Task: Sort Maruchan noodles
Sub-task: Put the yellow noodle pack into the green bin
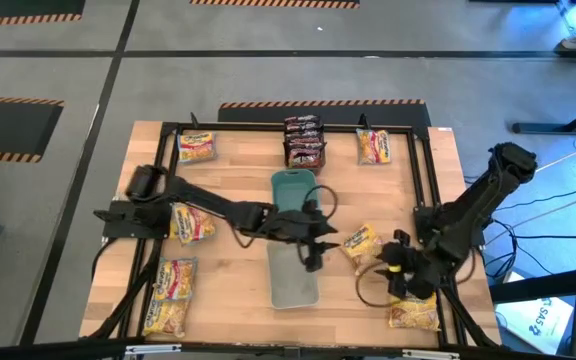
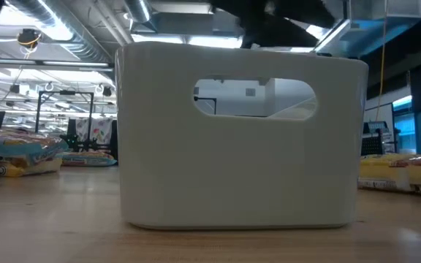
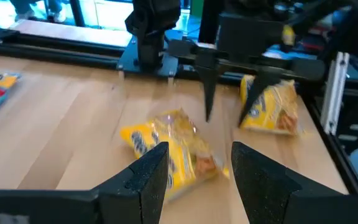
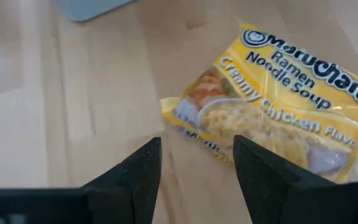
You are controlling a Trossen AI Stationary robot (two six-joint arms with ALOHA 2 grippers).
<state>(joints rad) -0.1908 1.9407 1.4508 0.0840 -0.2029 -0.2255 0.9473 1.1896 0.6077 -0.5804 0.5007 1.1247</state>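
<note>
Left gripper [image 1: 318,243] hangs over the grey tray [image 1: 294,285] at table centre, fingers spread, holding nothing. Right gripper [image 1: 393,262] sits low just beside a yellow noodle packet [image 1: 359,243], fingers likewise parted and empty. Other noodle packets [image 1: 196,147] lie along the table edges; dark packets [image 1: 304,140] are stacked at the far edge.

industrial lab, hazard-striped floor [image 1: 318,102], exposed ceiling ducts [image 2: 57,33]
</note>
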